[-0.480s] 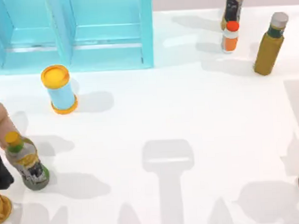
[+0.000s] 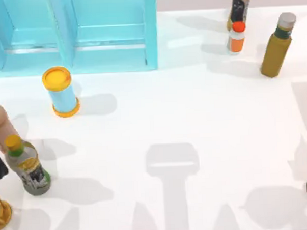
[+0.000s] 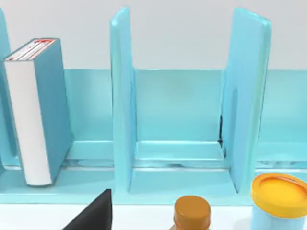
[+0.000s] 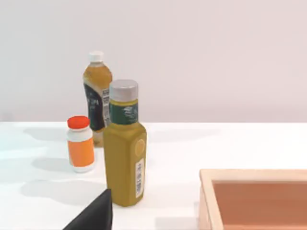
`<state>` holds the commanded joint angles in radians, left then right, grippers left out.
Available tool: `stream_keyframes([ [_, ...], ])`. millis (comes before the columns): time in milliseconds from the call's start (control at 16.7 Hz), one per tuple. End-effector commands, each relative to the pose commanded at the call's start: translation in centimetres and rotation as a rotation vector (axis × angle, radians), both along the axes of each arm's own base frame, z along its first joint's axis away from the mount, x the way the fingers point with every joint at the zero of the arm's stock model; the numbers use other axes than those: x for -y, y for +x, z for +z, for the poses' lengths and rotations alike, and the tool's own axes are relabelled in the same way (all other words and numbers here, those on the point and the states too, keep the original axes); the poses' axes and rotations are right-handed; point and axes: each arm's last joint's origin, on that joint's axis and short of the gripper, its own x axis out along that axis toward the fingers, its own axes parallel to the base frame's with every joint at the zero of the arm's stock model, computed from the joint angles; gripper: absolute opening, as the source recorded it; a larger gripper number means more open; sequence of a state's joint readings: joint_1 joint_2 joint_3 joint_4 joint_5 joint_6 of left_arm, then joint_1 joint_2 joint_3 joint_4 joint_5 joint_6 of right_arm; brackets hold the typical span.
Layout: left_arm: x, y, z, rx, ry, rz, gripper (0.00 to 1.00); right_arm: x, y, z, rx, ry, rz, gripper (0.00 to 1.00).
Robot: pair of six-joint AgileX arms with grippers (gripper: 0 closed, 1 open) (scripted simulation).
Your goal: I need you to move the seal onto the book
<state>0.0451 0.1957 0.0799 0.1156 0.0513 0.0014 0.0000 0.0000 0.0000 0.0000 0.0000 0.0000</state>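
We see the white table [image 2: 194, 118] from above, and the largest thing on it is the light-blue cabinet with upright dividers [image 2: 73, 34], filling the 10-to-12 o'clock stretch of the top view. In our left wrist view the thick teal-blue book with white page edges [image 3: 41, 108] stands upright in one of that cabinet's bays, a flat cover facing the divider beside it. The seal we cannot find anywhere on the table.

Next in size come the bottles: a squat olive-yellow bottle with a grey cap [image 2: 278, 46] at 2 o'clock, a tall amber drink bottle with a dark label [image 2: 239, 7] at 1 o'clock, and just in front of it the small white bottle with an orange cap [image 2: 236, 37]. At 9 o'clock stands a pale-blue cylindrical tub with a yellow lid [image 2: 60, 92]; at 8 o'clock, a green-tinted bottle with a yellow cap [image 2: 27, 166].

A light wooden box with an open top [image 4: 254, 199] sits near the olive bottle in our right wrist view.

Of our left gripper [image 3: 93, 213] and right gripper [image 4: 93, 213] we see just a dark finger edge each — how far open they are, and whether they hold anything, we cannot tell.
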Motion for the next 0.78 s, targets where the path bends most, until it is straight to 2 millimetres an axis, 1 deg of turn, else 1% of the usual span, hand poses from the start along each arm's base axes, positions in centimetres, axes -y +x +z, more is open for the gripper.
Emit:
stream_keyframes([
  [120, -0.3, 1.0, 1.4, 0.0, -0.001, -0.004, 1.0, 0.0, 0.0, 0.0, 0.0, 0.0, 0.0, 1.0],
  [240, -0.8, 2.5, 2.8, 0.001, -0.002, -0.008, 1.0, 0.0, 0.0, 0.0, 0.0, 0.0, 0.0, 1.0],
  [360, -1.6, 4.6, 4.0, 0.001, -0.003, -0.011, 1.0, 0.0, 0.0, 0.0, 0.0, 0.0, 0.0, 1.0],
  [480, -2.6, 7.1, 4.9, 0.002, -0.004, -0.015, 1.0, 0.0, 0.0, 0.0, 0.0, 0.0, 0.0, 1.0],
  [660, -4.9, 11.5, 5.1, 0.004, -0.004, -0.02, 1.0, 0.0, 0.0, 0.0, 0.0, 0.0, 0.0, 1.0],
  [780, -6.8, 14.5, 4.4, 0.005, -0.003, -0.024, 1.0, 0.0, 0.0, 0.0, 0.0, 0.0, 0.0, 1.0],
])
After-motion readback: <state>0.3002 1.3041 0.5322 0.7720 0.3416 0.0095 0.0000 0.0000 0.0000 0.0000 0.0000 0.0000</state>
